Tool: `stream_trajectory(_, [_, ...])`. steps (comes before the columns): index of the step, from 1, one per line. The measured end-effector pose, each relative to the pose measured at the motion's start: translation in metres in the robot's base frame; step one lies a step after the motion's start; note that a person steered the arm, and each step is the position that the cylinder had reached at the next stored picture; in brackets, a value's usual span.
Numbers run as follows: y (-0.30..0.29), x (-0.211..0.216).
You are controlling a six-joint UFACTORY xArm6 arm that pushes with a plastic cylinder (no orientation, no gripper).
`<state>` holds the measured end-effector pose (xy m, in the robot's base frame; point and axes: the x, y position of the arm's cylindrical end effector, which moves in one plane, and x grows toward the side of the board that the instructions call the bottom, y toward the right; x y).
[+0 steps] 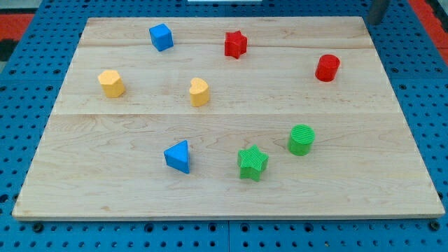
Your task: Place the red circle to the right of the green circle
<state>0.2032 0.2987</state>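
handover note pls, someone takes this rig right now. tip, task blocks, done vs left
Tip: only a bit of the rod shows at the view's top right corner, off the board; its end can't be made out. It is far from all blocks.
Red circle: upper right of the board, untouched.
Green circle: lower down, slightly to the view's left of the red one, with the green star just left of it.
Done: nothing visible yet.
Left: push the red circle down the board to sit level with the green circle, on its right side.
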Motion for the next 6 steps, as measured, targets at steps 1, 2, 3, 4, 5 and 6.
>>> stream_trajectory(1, [-0.017,0.000])
stream_trajectory(2, [-0.034,0.000])
stream_trajectory(3, [-0.036,0.000])
stream_trajectory(4, [-0.036,0.000])
stream_trajectory(5, [-0.030,0.003])
stream_trajectory(6, [-0.030,0.033])
